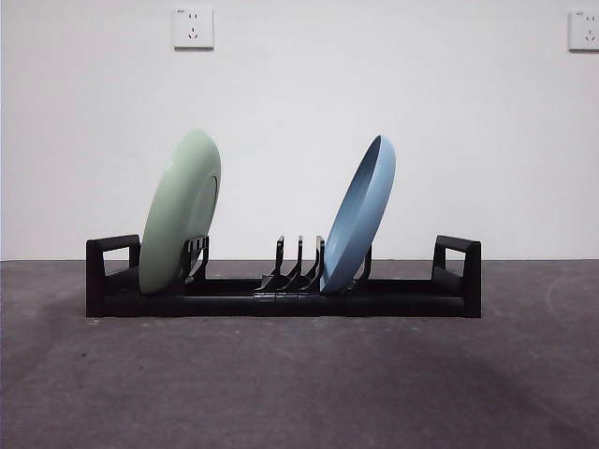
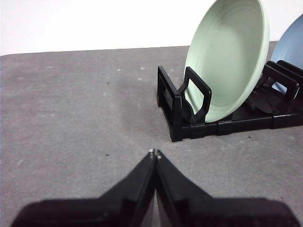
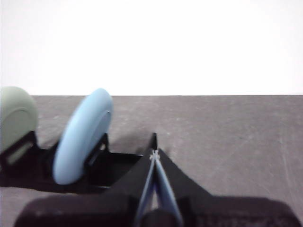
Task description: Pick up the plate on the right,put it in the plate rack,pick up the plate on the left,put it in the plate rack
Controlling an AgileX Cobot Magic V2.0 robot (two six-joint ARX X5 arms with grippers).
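The long black plate rack (image 1: 281, 297) stands across the middle of the grey table. A pale green plate (image 1: 180, 213) leans in its left end, a light blue plate (image 1: 360, 213) leans among the prongs right of the middle. Both plates show again in the wrist views: green plate (image 2: 227, 61), blue plate (image 3: 81, 136). My left gripper (image 2: 155, 152) is shut with nothing in it, over bare table short of the rack's left handle (image 2: 191, 101). My right gripper (image 3: 154, 156) is shut and holds nothing, beside the rack's right end. Neither gripper appears in the front view.
The grey tabletop (image 1: 299, 383) stretches in front of the rack. A white wall with two sockets (image 1: 193, 28) stands behind it. Free prongs (image 1: 298, 267) rise between the two plates.
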